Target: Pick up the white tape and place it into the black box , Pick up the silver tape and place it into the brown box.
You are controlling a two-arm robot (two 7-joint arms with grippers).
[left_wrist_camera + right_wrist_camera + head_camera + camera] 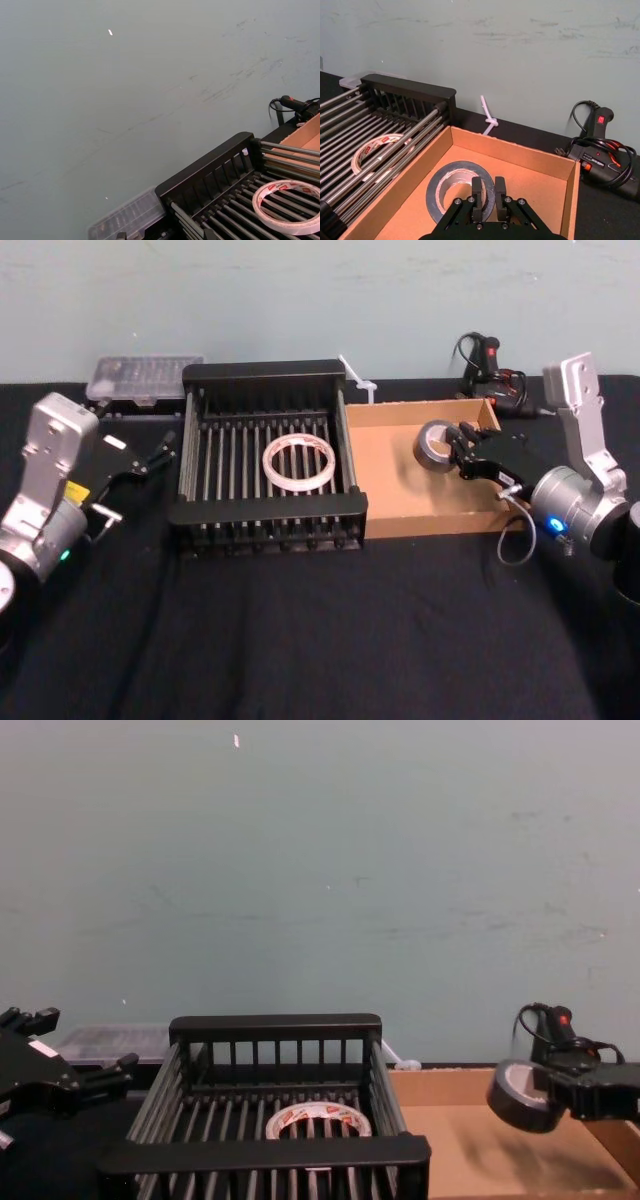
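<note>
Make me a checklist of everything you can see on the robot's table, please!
Surface: black cloth-covered table.
Job's things: white tape lies flat in the black box; silver tape is held above the brown box floor.
Clutter: clear plastic case left of the black box's back end; white zip tie by the wall.
End effectors: right end effector shut on the silver tape; left end effector open, beside the black box.
Cables: black tool with coiled cord behind the brown box.
Surroundings: scuffed pale wall.
</note>
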